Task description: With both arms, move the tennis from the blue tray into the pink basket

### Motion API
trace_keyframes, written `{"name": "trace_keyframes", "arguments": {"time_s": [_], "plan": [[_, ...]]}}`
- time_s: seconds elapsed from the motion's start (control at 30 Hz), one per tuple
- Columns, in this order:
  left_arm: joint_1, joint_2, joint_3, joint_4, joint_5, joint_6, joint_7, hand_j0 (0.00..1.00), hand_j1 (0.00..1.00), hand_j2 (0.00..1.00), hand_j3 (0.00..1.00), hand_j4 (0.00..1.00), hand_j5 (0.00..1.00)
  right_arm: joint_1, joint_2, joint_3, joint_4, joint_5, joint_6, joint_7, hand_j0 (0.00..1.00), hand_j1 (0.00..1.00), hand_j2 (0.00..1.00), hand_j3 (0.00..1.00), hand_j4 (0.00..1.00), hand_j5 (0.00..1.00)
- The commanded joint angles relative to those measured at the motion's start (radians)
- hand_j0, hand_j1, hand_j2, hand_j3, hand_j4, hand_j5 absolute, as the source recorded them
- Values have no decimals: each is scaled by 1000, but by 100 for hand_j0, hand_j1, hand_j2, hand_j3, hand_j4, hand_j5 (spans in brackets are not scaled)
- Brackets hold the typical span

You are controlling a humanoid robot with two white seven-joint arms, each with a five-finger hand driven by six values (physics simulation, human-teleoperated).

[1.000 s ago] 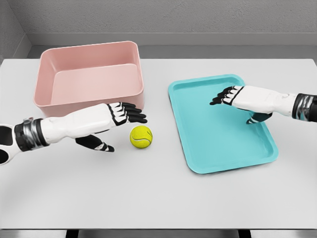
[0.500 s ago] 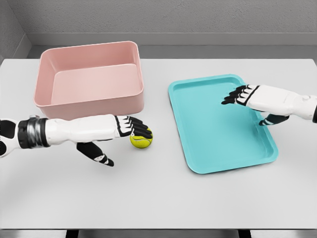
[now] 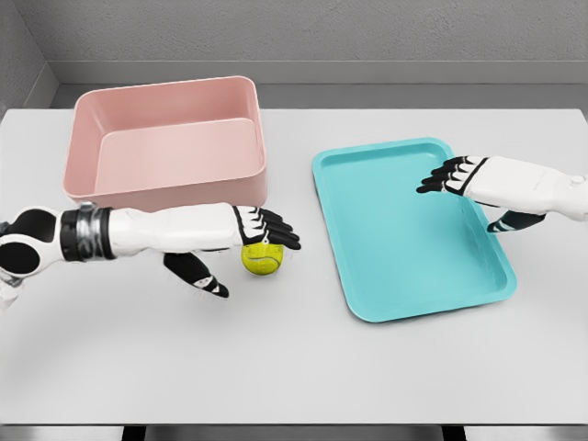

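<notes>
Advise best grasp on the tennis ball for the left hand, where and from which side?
Grip the tennis ball across its widest part, coming from above-left. It sits free on the table, and the left hand hovers over its top with fingers spread, thumb low on its left. The pink basket wall crowds the far side.

White arms w/ black joints, metallic grey wrist band; each robot hand (image 3: 262, 230) white-backed, black fingers.

Left hand (image 3: 260, 229) advanced rightward, fingers now extended over the ball (image 3: 262, 258); right hand (image 3: 457, 176) withdrew toward right edge
</notes>
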Motion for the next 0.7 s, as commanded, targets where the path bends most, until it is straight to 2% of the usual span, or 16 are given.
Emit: {"name": "trace_keyframes", "arguments": {"time_s": [0.0, 0.2, 0.27, 0.67], "plan": [[-2, -35, 1, 44, 9, 2, -1, 100, 100, 100, 100, 100, 100, 0, -4, -1, -2, -6, 2, 2, 100, 100, 100, 100, 100, 100], [-15, -86, -12, 88, 6, 2, -5, 100, 100, 100, 100, 100, 100, 2, 0, -1, -2, -6, 2, 3, 100, 100, 100, 100, 100, 100], [-15, -89, -15, 94, 3, 2, -27, 100, 100, 100, 100, 100, 100, 0, -1, -1, -2, -6, 2, 3, 100, 100, 100, 100, 100, 100], [-18, -91, -13, 192, 3, 2, -30, 100, 100, 100, 100, 100, 100, 0, 2, -1, -2, -6, 2, 3, 100, 100, 100, 100, 100, 100]]}}
